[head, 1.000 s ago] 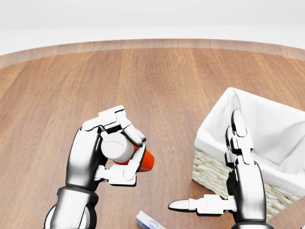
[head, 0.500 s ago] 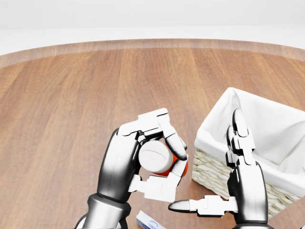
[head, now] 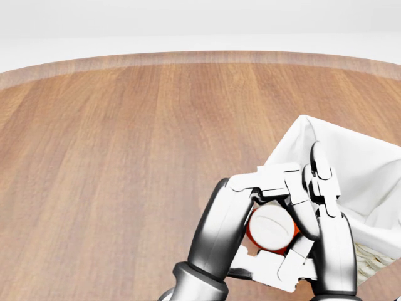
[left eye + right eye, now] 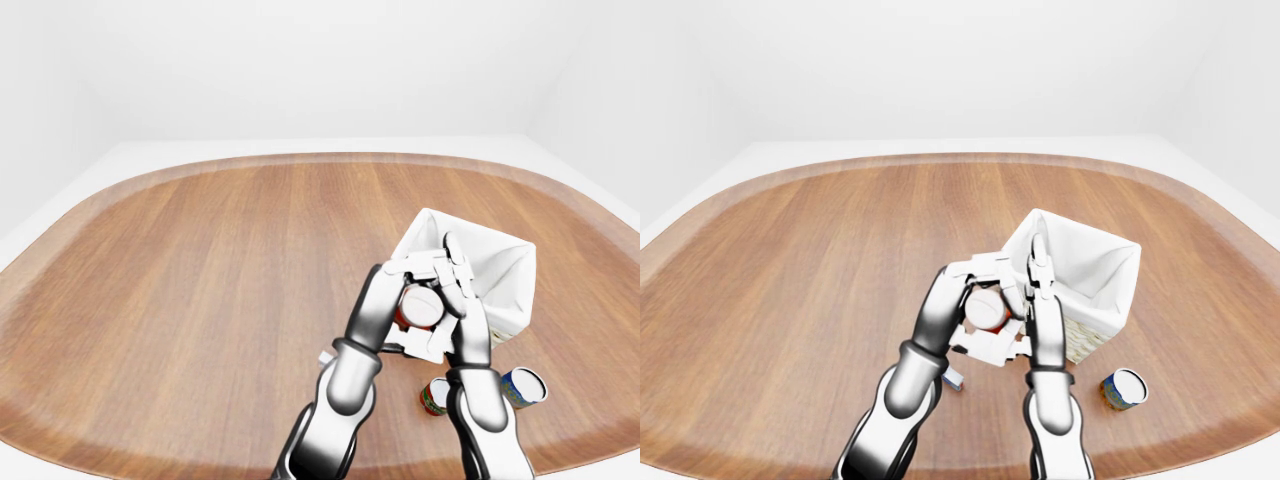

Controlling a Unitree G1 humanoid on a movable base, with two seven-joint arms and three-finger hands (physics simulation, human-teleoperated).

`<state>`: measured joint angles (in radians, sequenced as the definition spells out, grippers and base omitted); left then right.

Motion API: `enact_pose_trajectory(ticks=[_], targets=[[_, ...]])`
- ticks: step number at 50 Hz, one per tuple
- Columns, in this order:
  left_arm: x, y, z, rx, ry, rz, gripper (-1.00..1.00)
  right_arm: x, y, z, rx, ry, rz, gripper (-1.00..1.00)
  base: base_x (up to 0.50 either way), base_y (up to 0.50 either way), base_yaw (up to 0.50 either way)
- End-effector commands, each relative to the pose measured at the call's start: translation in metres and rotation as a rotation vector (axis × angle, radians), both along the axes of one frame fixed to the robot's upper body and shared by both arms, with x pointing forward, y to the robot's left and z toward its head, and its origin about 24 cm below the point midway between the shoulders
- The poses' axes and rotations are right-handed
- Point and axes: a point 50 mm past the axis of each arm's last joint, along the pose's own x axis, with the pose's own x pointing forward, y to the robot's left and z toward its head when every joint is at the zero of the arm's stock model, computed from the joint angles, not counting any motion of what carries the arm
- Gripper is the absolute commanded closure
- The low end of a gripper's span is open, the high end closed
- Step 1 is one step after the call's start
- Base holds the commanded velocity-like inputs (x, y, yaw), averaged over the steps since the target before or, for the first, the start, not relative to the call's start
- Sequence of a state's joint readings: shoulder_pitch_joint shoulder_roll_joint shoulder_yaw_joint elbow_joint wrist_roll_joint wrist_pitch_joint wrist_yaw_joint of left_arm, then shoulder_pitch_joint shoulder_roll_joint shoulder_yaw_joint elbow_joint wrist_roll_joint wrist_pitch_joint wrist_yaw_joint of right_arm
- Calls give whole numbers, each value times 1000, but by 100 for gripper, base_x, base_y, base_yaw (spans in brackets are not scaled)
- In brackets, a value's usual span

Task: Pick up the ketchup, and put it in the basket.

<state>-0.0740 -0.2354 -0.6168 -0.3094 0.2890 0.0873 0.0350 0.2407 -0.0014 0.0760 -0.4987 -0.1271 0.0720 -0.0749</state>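
Observation:
The ketchup [image 3: 270,228], a red bottle with a white cap facing the camera, is held off the table with my left hand [image 3: 285,227] shut round it. It hangs at the near left corner of the basket [image 4: 1086,262], a wicker box with a white cloth lining, right of centre in the right-eye view. My right hand [image 3: 322,188] stands upright just right of the bottle, in front of the basket's near wall, fingers straight and open. Its thumb is hidden behind the left hand.
A blue-labelled can [image 4: 1125,388] lies on the wooden table [image 4: 820,260] below the basket. A second can [image 4: 434,396] shows beside my right forearm in the left-eye view. A small white and blue box [image 4: 955,378] lies under my left arm.
My left hand has carried the ketchup rightward, from the table's middle to the basket's corner, and now overlaps the right hand. The right hand has barely moved.

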Motion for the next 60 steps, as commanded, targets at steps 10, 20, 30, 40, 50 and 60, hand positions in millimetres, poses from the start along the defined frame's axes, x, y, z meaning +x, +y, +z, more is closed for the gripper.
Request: enact_pose_trajectory(ticks=[10, 20, 30, 40, 50, 60], targets=[[-21, -26, 30, -148, -46, -98, 92, -2, -2, 2, 16, -12, 9, -100, 0, 0, 0], [-23, -31, 36, -157, -69, -112, 92, 8, -5, -9, -13, 15, 5, 67, 0, 0, 0], [-24, -27, 32, -144, -62, -102, -100, 6, -5, -10, -12, 3, 11, 100, 0, 0, 0], [-28, -20, 36, -165, -83, -95, -100, 3, 0, -9, -21, -5, 25, 100, 0, 0, 0], [-26, -11, 34, -151, -95, -63, -100, 4, 1, -10, -27, -4, 28, 100, 0, 0, 0], [-27, 22, 43, -164, -168, 4, -100, 4, 1, -11, -28, -5, 28, 100, 0, 0, 0]])
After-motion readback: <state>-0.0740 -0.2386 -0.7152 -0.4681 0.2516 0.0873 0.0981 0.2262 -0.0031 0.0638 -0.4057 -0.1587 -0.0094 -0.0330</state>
